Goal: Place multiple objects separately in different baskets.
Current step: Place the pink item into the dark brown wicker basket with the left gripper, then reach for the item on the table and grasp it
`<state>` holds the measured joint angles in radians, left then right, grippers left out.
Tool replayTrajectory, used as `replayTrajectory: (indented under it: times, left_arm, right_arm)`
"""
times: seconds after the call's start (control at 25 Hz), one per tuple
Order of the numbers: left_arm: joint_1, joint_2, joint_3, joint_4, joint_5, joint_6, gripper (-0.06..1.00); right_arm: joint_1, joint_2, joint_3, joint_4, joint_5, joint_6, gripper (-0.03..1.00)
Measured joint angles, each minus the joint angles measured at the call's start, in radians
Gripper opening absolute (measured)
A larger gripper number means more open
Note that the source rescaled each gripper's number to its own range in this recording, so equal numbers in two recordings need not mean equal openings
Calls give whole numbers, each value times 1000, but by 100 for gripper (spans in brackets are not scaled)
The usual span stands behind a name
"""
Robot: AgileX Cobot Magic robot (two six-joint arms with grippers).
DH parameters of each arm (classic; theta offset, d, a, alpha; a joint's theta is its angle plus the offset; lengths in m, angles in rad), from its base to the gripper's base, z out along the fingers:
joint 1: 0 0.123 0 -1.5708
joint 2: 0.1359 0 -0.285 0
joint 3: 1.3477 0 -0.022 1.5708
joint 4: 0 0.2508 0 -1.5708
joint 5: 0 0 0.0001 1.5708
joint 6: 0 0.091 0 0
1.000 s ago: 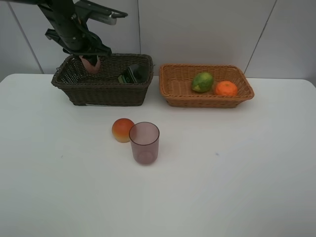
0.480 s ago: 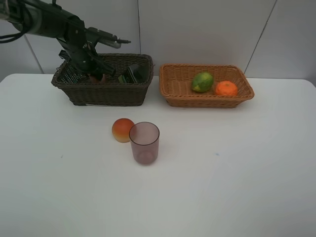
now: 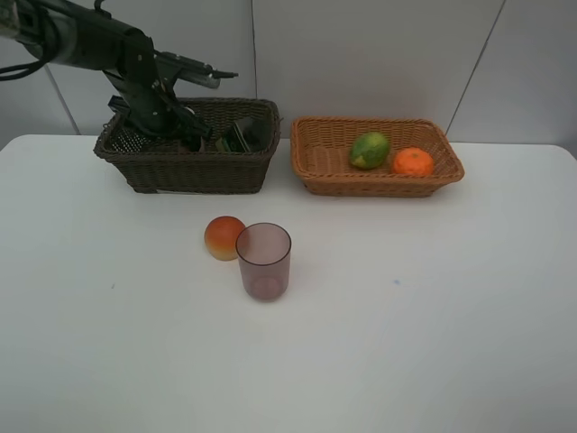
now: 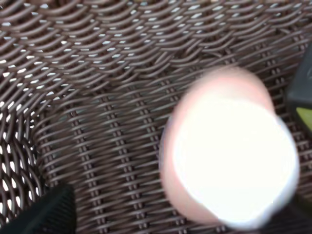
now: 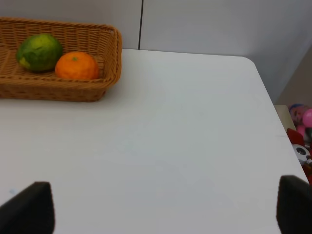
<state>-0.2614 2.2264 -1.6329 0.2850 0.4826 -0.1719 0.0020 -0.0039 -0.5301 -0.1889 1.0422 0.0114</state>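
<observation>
My left gripper [image 3: 185, 135] reaches down into the dark brown basket [image 3: 189, 170]. In the left wrist view its jaws stand wide apart around the blurred pink bottle with a white cap [image 4: 229, 156], which lies on the basket's woven floor [image 4: 97, 122]; the gripper [image 4: 178, 212] is open. The dark box lies in the same basket. The light tan basket [image 3: 379, 187] holds the green lime-like fruit [image 3: 370, 150] and the orange [image 3: 413, 161]. The peach [image 3: 224, 237] and purple cup [image 3: 264, 262] stand together on the table. My right gripper [image 5: 161, 207] is open and empty over the table.
The white table [image 3: 433, 307] ends at a wall behind the baskets. In the right wrist view the table's corner and edge [image 5: 265, 107] show, with colourful clutter [image 5: 300, 131] beyond on the floor.
My left gripper came down from above the dark basket into it with the pink bottle. The bottle dropped below the rim and out of sight in the high view.
</observation>
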Motion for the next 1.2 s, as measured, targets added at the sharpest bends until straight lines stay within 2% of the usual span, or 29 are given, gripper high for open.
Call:
replayTrajectory:
  times: [0.24,0.48,0.76,1.04,1.2]
  left_arm:
    - [-2,-40,-61,-35,130,2,100]
    - [-51,-129,-73,-103,252,35,100]
    - [-175,-197,-73,-123,415,78,100]
    - [-377,-213,-70,-125,622,130,100]
    - [-473,-227,-11,-145,645,153,100]
  right_arm:
    - [0,0,0,0,0,0,98]
    - [0,0,0,0,0,0,98]
    - [0,0,0,0,0,0,98]
    - [0,0,0,0,0,0,98]
    - [0,0,0,0,0,0,98]
